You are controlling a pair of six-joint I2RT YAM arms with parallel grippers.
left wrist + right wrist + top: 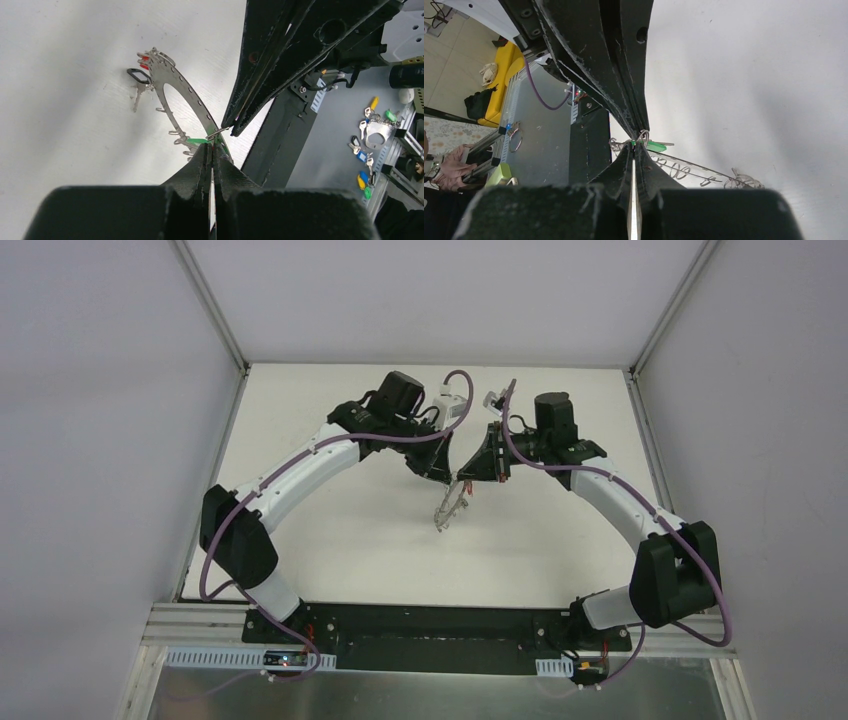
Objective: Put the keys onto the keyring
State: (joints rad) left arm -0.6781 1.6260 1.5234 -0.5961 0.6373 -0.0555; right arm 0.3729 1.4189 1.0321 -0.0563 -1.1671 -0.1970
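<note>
The keyring (172, 80) (447, 508), a large flat grey ring with wire loops on its rim, hangs in the air between both arms. My left gripper (214, 146) is shut on its near rim. A green key (198, 141) sticks out beside those fingertips, and red keys (144, 62) and a dark key (139, 76) dangle at the far rim. My right gripper (634, 146) is shut, pinching a small wire loop (642, 136) at the rim next to the green key (655, 146). In the right wrist view the keyring (696, 167) shows edge-on.
The white table (330, 530) is walled on three sides. The black base rail (430, 625) runs along its near edge. Off the table, spare coloured keys and another ring (375, 131) lie on a grey surface; a loose wire ring (515, 141) lies on a metal sheet.
</note>
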